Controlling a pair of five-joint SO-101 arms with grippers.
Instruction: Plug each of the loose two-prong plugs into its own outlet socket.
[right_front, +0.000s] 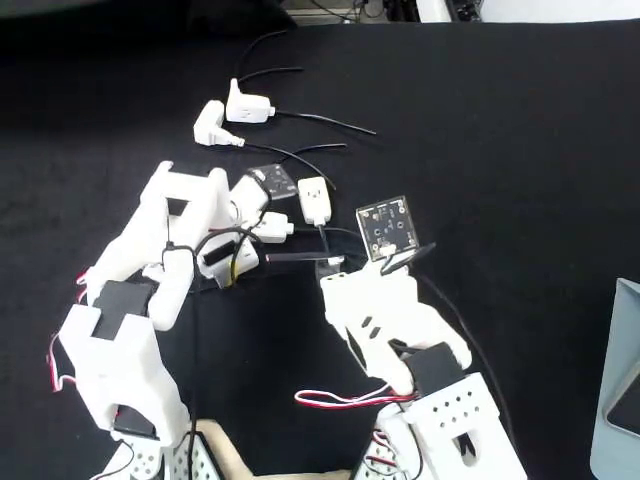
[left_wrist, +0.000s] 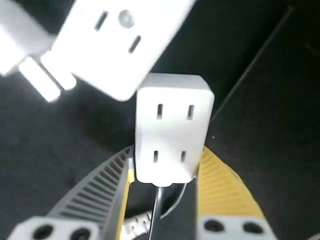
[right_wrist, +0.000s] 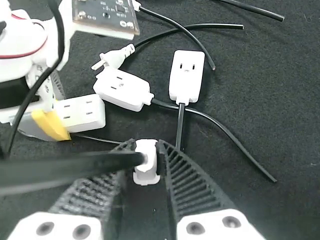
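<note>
My left gripper is shut on a white two-socket outlet block, its grey and yellow fingers on either side; in the high view the block sits left of the table's middle. Just beyond it lie a white grounded outlet and a loose two-prong plug. My right gripper is shut on a small white plug whose black cable runs off sideways; it hangs to the right of the held block. A third outlet lies farther back.
Two more white plugs with black cords lie at the back of the black cloth. Cords cross the cloth around the outlets. A grey box stands at the right edge.
</note>
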